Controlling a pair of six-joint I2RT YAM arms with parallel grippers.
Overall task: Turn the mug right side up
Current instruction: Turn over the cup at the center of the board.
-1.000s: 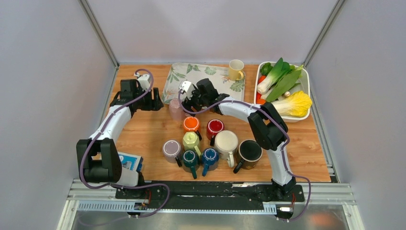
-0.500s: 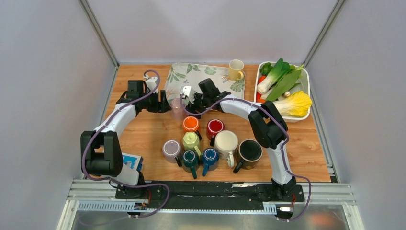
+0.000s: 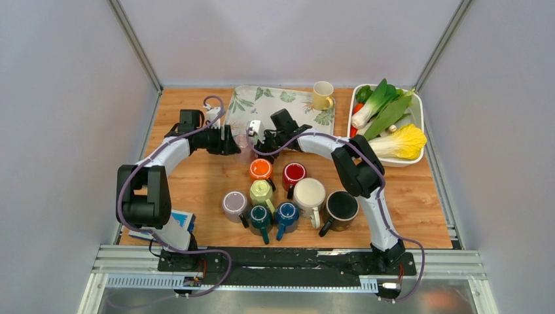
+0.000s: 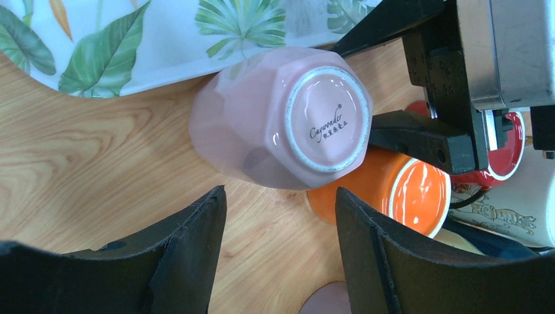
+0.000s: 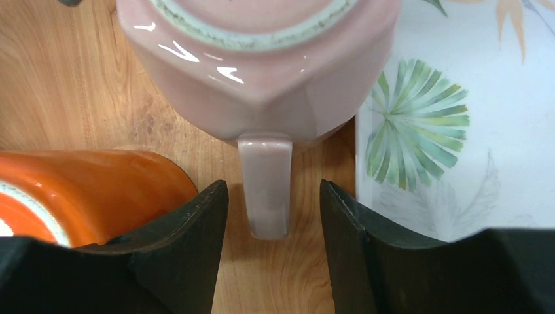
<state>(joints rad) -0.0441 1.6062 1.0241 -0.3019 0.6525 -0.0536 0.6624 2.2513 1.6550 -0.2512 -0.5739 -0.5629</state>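
— Where do we have the pink mug [image 4: 281,118]?

— On the table [image 4: 78,163], base up as far as we can tell. It sits right at the edge of the leaf-print tray [image 4: 131,39], with the orange mug [image 4: 393,190] just beside it.

— And our jaws?

— The right gripper [image 5: 271,191] straddles the handle [image 5: 265,163]: jaws spread, a gap showing on each side, nothing pinched. The left gripper [image 4: 280,196] hangs spread wide near the body, apart from it.

— How do we reckon it handles?

— Glazed ceramic, we judge: stiff, fairly heavy, slick, and liable to chip if dropped. The handle is narrow, so a pinch there alone may let the mug swing as we turn it. We would steady the faceted wall with the left jaws too.
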